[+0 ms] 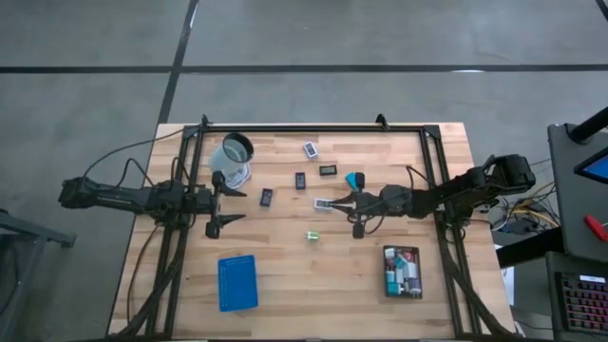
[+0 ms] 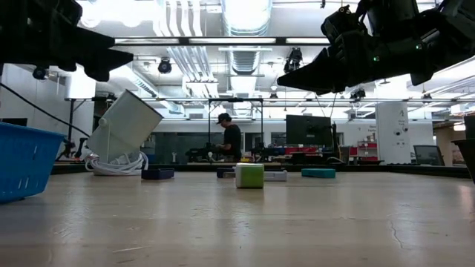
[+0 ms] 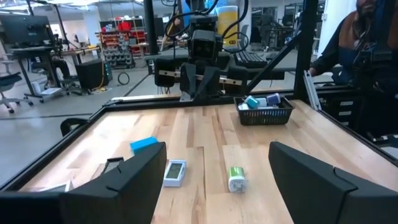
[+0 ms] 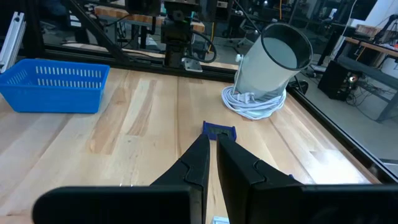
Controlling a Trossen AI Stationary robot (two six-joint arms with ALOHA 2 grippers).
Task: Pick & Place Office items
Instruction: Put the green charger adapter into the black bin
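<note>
Small office items lie scattered on the wooden table: a green block (image 1: 312, 236), a teal block (image 1: 353, 180), a white piece (image 1: 311, 149), dark flat rectangles (image 1: 300, 180) and a flat labelled piece (image 1: 323, 203). My left gripper (image 1: 239, 205) hangs open at the table's left, above the wood, pointing toward the green block (image 3: 236, 178) and a white labelled piece (image 3: 175, 173). My right gripper (image 1: 334, 202) is shut with nothing in it, held well above the table (image 2: 297, 78), near the flat labelled piece. A blue-edged flat piece (image 4: 219, 130) lies beyond its fingertips.
A whitish-grey cylinder leans tilted on a coil of white cable at the far left. A blue tray (image 1: 237, 282) sits near the front left. A black tray (image 1: 402, 272) at the front right holds several items. A black frame borders the table.
</note>
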